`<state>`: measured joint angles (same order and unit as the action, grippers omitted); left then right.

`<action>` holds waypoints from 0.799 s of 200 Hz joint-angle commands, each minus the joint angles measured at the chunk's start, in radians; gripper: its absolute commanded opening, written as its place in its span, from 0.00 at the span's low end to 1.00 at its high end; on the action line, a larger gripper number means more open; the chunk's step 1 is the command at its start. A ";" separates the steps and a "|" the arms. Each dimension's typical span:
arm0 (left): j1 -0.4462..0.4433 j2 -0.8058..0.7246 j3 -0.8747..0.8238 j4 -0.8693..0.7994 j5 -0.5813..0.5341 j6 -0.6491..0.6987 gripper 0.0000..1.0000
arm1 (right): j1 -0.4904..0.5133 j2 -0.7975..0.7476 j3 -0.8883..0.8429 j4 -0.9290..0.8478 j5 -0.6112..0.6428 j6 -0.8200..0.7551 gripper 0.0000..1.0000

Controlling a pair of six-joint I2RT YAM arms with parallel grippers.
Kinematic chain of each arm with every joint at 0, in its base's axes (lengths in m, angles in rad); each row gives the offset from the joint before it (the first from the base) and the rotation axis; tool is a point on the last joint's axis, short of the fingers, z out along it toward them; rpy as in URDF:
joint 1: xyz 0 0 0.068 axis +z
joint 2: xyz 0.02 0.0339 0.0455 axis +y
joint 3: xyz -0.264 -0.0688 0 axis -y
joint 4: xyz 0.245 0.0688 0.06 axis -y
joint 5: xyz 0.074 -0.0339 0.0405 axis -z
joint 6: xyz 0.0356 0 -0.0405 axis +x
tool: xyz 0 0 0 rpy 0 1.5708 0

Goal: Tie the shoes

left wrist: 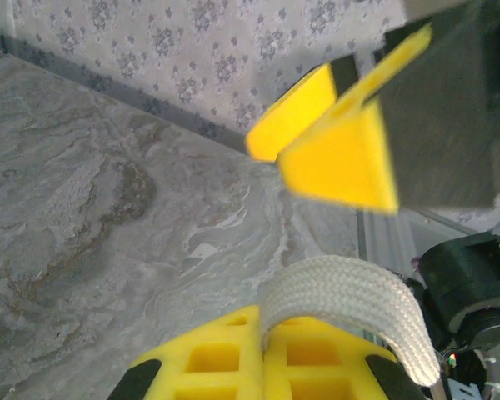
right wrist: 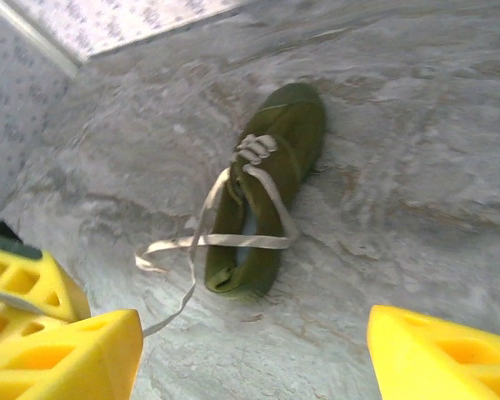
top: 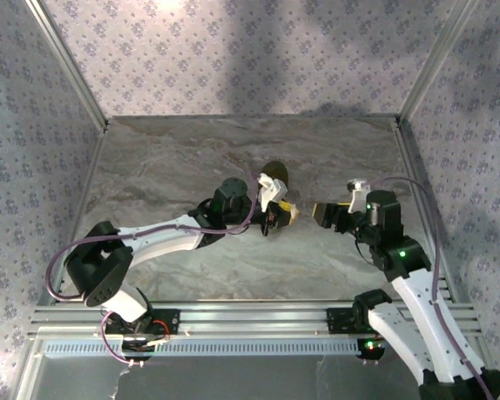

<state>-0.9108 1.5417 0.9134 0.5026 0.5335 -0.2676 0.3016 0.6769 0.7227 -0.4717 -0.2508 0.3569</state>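
The olive-green shoe (right wrist: 271,179) lies on the marble table with its toe pointing away, and its dark opening faces my right wrist camera. Its cream laces (right wrist: 225,241) cross loosely over the opening. One lace end trails to the lower left, toward my left gripper (right wrist: 17,292). My left gripper (left wrist: 262,333) is shut on a lace (left wrist: 350,292), which loops out over its yellow pads. From above, the left gripper (top: 282,215) sits just near of the shoe (top: 275,172). My right gripper (top: 321,212) faces it, open, and its fingers (right wrist: 67,358) are spread wide with nothing between them.
The marble tabletop (top: 175,158) is walled by patterned panels at the back and sides, with aluminium posts (top: 67,58) at the corners. In the left wrist view, the right gripper's yellow fingers (left wrist: 333,142) hang close ahead.
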 commanded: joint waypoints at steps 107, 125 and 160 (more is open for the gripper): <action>0.019 -0.079 -0.013 0.041 0.181 -0.005 0.00 | 0.182 -0.028 -0.050 0.269 -0.129 -0.080 0.61; 0.020 -0.085 -0.019 0.038 0.184 0.002 0.00 | 0.185 -0.047 -0.057 0.282 -0.153 -0.078 0.57; 0.020 -0.106 -0.028 0.022 0.187 0.018 0.00 | 0.193 -0.066 -0.058 0.286 -0.180 -0.081 0.56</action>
<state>-0.8856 1.4746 0.8948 0.5117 0.6838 -0.2779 0.4854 0.6323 0.6682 -0.2249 -0.3870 0.2863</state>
